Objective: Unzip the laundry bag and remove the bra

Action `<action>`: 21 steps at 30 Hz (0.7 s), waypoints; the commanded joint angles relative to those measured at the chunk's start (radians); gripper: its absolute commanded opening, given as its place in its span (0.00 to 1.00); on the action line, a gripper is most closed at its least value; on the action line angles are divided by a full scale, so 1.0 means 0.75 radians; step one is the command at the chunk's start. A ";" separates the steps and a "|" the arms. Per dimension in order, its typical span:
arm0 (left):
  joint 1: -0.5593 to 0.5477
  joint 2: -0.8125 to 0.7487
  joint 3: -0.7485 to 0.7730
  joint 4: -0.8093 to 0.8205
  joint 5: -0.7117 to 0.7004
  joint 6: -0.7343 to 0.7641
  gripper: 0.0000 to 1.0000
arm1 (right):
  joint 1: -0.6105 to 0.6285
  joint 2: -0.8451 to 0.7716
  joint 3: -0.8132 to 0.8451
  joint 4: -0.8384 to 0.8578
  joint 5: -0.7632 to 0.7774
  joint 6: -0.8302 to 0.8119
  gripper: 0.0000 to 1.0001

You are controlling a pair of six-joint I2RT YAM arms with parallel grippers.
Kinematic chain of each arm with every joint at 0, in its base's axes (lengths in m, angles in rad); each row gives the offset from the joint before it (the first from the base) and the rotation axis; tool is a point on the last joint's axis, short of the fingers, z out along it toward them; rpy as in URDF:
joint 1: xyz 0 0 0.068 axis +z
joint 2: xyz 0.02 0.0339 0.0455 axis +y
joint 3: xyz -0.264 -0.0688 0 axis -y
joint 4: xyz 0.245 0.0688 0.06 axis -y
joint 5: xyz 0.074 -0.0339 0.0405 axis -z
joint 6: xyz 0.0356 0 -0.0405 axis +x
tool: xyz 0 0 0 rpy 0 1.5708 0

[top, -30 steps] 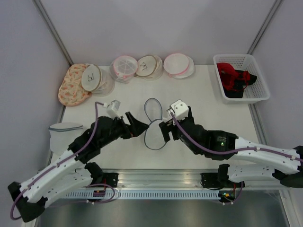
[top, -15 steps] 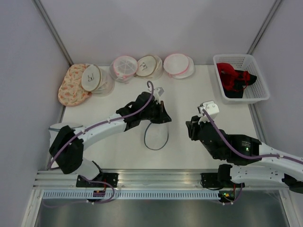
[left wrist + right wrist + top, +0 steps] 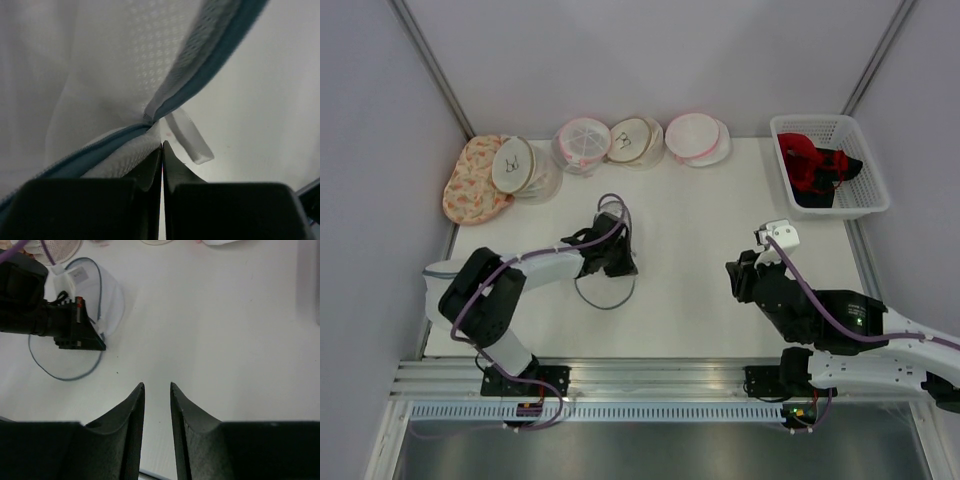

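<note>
The right gripper (image 3: 156, 385) hovers over the bare white table (image 3: 700, 230) at the near right, its fingers slightly parted with nothing between them. Left of centre, the left gripper (image 3: 161, 145) has its fingers pressed together right at the blue zipper seam of the white mesh laundry bag (image 3: 100, 60), beside a white fabric loop (image 3: 192, 145); whether any mesh is caught between them cannot be told. The bag rests on the table, partly raised at the gripper. Along the back edge sit round mesh bags (image 3: 635, 140) and an orange patterned piece (image 3: 470, 185). At far right, a white basket (image 3: 820, 120) holds a red bra (image 3: 805, 160)
</note>
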 commanded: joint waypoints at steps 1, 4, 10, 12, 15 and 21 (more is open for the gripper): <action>0.175 -0.159 -0.152 -0.027 -0.106 -0.059 0.02 | -0.001 -0.027 -0.024 -0.008 0.011 0.017 0.32; 0.343 -0.342 -0.293 -0.057 -0.133 -0.084 0.02 | -0.001 -0.031 -0.052 0.019 -0.013 0.005 0.33; 0.695 -0.592 -0.479 -0.141 -0.184 -0.135 0.02 | -0.001 -0.009 -0.093 0.078 -0.054 -0.011 0.33; 0.791 -0.682 -0.520 -0.192 -0.227 -0.168 0.02 | -0.001 0.001 -0.104 0.097 -0.069 -0.013 0.33; 0.897 -0.819 -0.596 -0.262 -0.292 -0.257 0.02 | -0.001 0.008 -0.122 0.105 -0.079 -0.011 0.33; 0.971 -1.100 -0.663 -0.128 0.029 -0.266 0.02 | -0.001 -0.015 -0.161 0.099 -0.077 0.003 0.34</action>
